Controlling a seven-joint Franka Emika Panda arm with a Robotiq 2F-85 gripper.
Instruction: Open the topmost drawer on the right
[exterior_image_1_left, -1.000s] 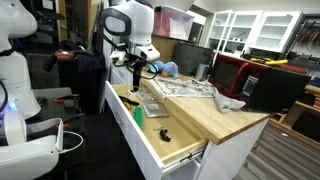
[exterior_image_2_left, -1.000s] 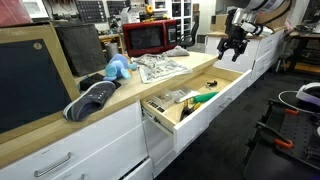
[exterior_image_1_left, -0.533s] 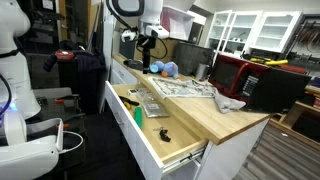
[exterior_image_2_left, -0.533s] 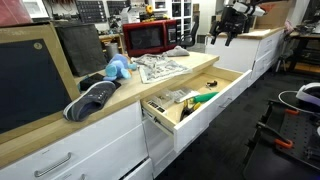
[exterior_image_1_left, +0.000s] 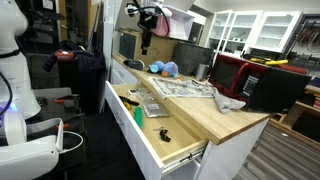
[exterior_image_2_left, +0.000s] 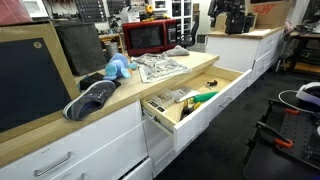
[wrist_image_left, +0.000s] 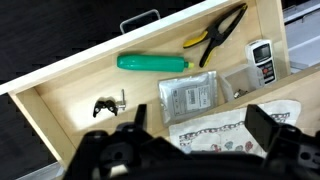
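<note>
The topmost drawer (exterior_image_1_left: 172, 150) stands pulled far out of the white cabinet under the wooden counter in both exterior views (exterior_image_2_left: 222, 92). In the wrist view the topmost drawer (wrist_image_left: 70, 95) is seen from above with its handle (wrist_image_left: 139, 20). It holds a green tube (wrist_image_left: 152, 63), pliers (wrist_image_left: 215, 36), a silver packet (wrist_image_left: 187, 96) and small parts. My gripper (wrist_image_left: 197, 125) is open and empty. It hangs high above the counter, well clear of the drawer, in both exterior views (exterior_image_1_left: 146, 22) (exterior_image_2_left: 227, 14).
On the counter lie a patterned cloth (exterior_image_1_left: 180, 88), a blue plush toy (exterior_image_2_left: 117, 68), a dark shoe (exterior_image_2_left: 92, 98) and a red microwave (exterior_image_2_left: 147, 37). A white robot (exterior_image_1_left: 18, 70) stands beside the cabinet. A lower drawer is slightly open.
My gripper has risen from just above the open drawer to high over the counter. The drawer has stayed open and still.
</note>
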